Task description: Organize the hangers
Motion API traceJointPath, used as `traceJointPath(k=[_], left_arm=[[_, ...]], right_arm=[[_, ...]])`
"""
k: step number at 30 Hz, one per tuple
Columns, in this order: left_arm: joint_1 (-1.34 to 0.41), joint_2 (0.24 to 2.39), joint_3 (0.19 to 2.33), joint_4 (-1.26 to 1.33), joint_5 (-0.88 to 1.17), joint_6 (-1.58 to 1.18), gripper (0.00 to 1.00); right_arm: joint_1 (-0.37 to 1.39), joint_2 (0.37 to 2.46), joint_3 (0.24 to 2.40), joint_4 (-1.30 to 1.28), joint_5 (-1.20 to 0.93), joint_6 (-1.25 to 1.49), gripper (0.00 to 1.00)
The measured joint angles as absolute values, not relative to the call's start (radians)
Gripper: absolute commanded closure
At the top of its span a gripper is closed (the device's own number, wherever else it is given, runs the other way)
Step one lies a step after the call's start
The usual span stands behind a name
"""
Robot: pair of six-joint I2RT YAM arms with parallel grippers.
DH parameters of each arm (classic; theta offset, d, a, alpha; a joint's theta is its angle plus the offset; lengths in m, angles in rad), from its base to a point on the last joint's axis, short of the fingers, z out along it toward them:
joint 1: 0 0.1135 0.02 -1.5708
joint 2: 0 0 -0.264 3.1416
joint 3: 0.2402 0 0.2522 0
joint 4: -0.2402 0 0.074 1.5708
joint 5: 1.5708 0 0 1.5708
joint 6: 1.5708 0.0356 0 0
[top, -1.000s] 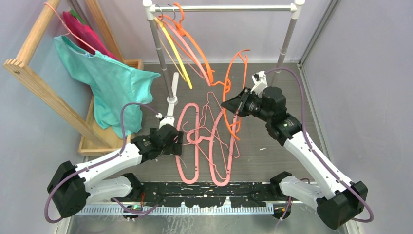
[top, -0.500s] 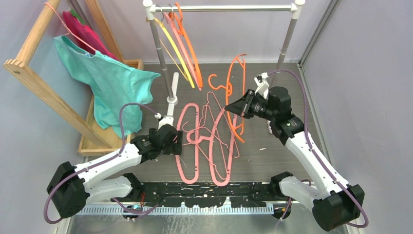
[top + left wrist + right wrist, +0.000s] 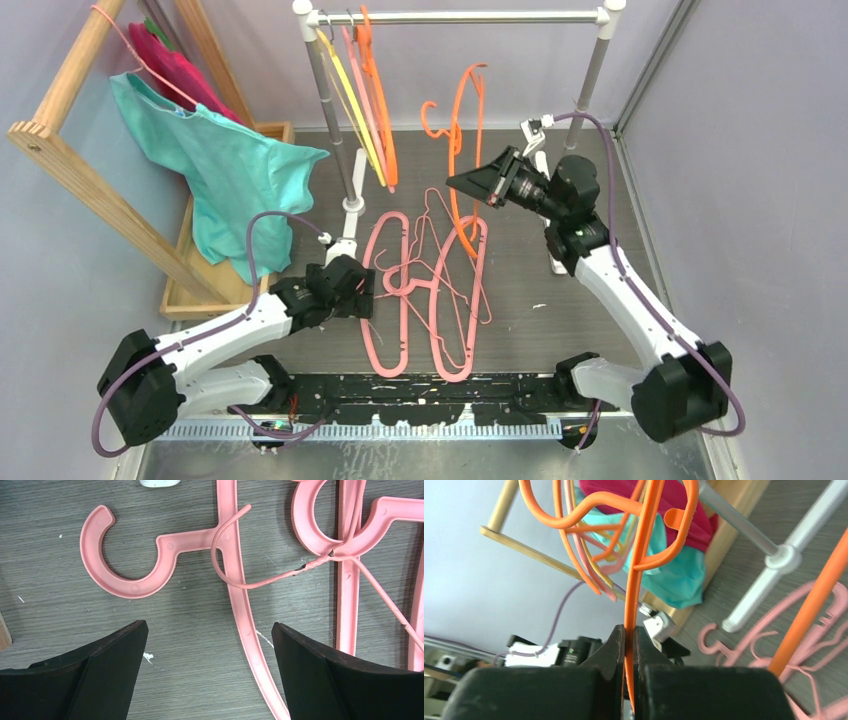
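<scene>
My right gripper (image 3: 455, 183) is shut on an orange hanger (image 3: 457, 130) and holds it up in the air, right of the hangers on the rail (image 3: 470, 16). In the right wrist view the jaws (image 3: 629, 630) pinch the orange hanger's bar (image 3: 639, 570). A yellow hanger (image 3: 345, 85), a pink one (image 3: 362, 95) and an orange one (image 3: 377, 90) hang at the rail's left end. Several pink hangers (image 3: 440, 310) lie tangled on the table. My left gripper (image 3: 207, 630) is open just above the table, with a pink hanger's arm (image 3: 240, 595) between its fingers and its hook (image 3: 125, 570) ahead.
A wooden rack (image 3: 70, 150) at the left carries a pink hanger draped with teal (image 3: 235, 170) and magenta (image 3: 175, 65) garments. The rail's white posts (image 3: 325, 90) stand behind the pile. A white stand foot (image 3: 353, 200) sits by the left gripper.
My right gripper has lifted the orange hanger up and back toward the rail and tipped it more upright. The hanging hangers have swung back to the left. The left arm has not moved.
</scene>
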State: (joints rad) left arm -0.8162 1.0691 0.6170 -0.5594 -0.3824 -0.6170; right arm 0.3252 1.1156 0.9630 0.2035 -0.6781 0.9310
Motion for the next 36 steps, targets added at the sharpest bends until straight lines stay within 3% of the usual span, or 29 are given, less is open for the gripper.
traceJointPath(k=[6,15,36], left_arm=[[-0.816,1.087,0.617,-0.56,-0.391,-0.617,0.02],[-0.816,1.124,0.643,-0.566,-0.414,-0.611,0.02],[-0.816,1.159,0.657,-0.566,-0.428,-0.594,0.02]], right_arm=[[0.325,1.279,1.024,0.446,-0.72,1.108,0.99],[0.355,1.429,1.28,0.624,-0.72,1.21,0.99],[0.425,1.722,1.522,0.731,-0.662,1.296,0.99]])
